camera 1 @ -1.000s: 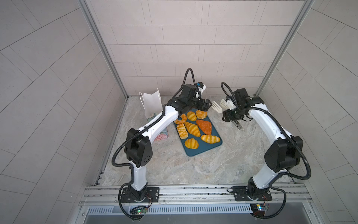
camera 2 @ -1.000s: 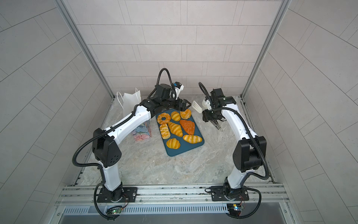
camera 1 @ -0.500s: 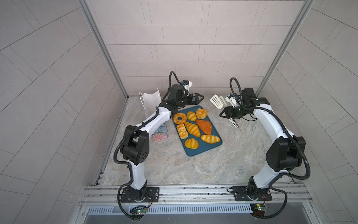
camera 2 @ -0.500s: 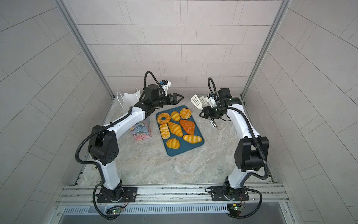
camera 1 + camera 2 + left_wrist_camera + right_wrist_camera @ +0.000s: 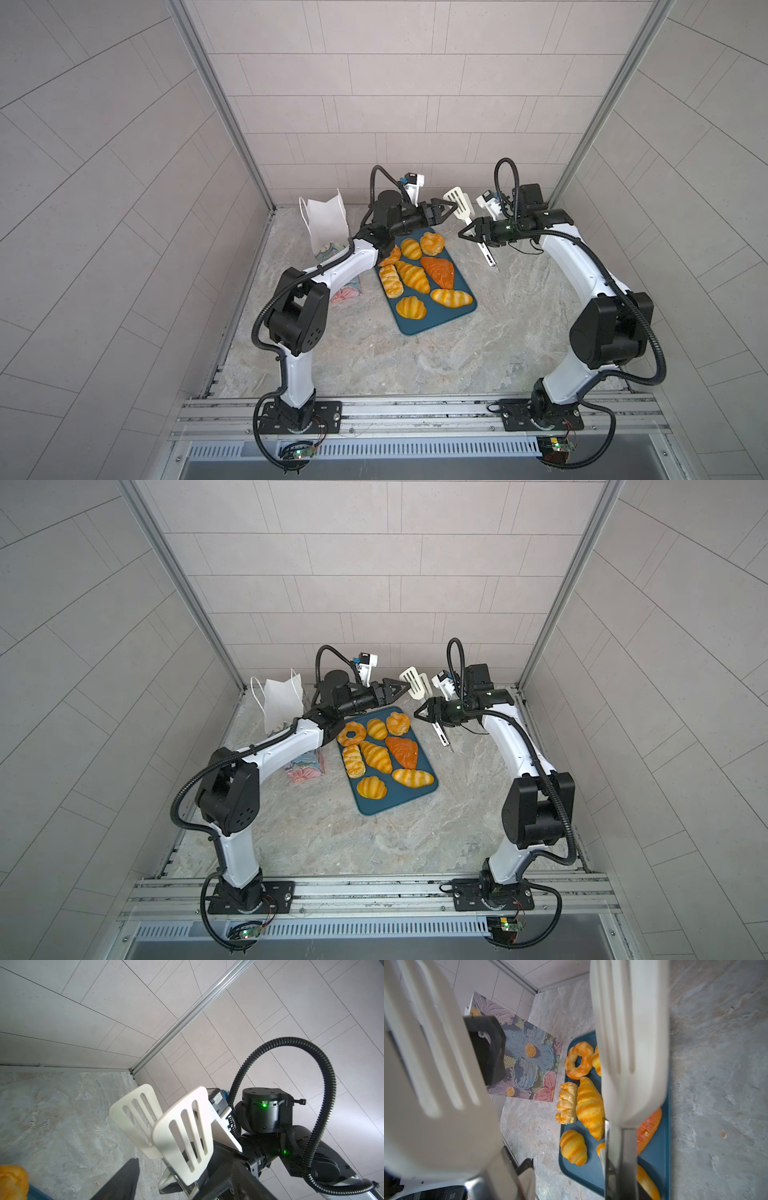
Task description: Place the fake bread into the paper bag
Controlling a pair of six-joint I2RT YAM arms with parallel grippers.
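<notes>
**Tongs gripped near the far edge, all bread on the tray**

The right gripper (image 5: pixel 468 232) is clamped on the handle of the white slotted tongs (image 5: pixel 458 200), whose blades stand spread and empty. The left gripper (image 5: pixel 400 686), jaws spread wide, hovers just beside those blades. Eight glossy golden-yellow toy pastries (image 5: pixel 376 756) lie on the flat dark teal tray (image 5: pixel 376 806), mid-way across the grey marbled worktop (image 5: pixel 415 374). The tall floral paper bag (image 5: pixel 326 220) stands near the far-left corner, with the left arm (image 5: pixel 349 266) crossing it.
</notes>
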